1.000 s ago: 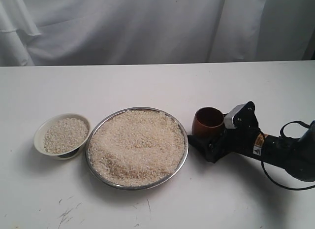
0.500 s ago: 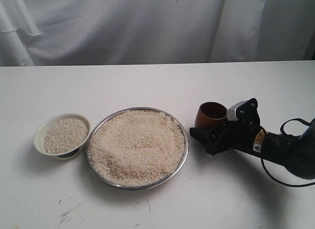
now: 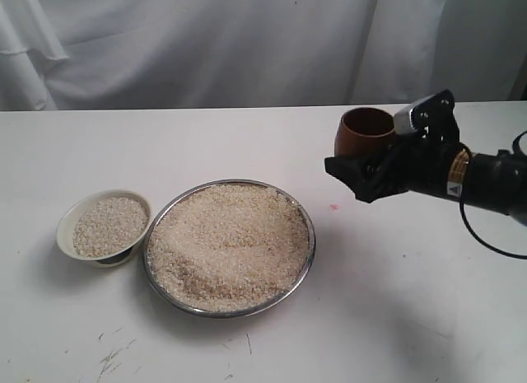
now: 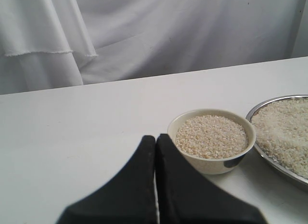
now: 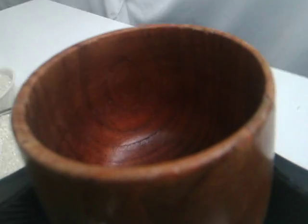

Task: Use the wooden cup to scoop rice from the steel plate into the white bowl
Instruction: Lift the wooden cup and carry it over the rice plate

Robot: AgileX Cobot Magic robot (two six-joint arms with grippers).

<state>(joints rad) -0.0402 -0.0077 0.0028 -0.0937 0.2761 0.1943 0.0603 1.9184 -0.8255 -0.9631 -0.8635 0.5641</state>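
The wooden cup (image 3: 366, 128) hangs in the air to the right of the steel plate (image 3: 307, 259), upright, with my right gripper (image 3: 356, 152) shut on its sides. Its reddish inside (image 5: 144, 113) is bare, and it fills the right wrist view. A heap of rice (image 3: 230, 243) fills the plate. Left of the plate stands the white bowl (image 3: 64, 222), partly filled with grains. My left gripper (image 4: 155, 139) is shut and empty, well above the table just short of the bowl (image 4: 211, 164); it does not show in the exterior view.
A white curtain (image 3: 206, 45) hangs behind the white table. A small pink speck (image 3: 333, 207) lies on the table under the raised cup. Dark scuff marks (image 3: 111, 358) mark the front left. A black cable (image 3: 494, 239) loops under my right arm.
My right gripper closed on the wooden cup where it stood beside the plate and has lifted it off the table, up and slightly right. Plate, bowl and rice are unmoved.
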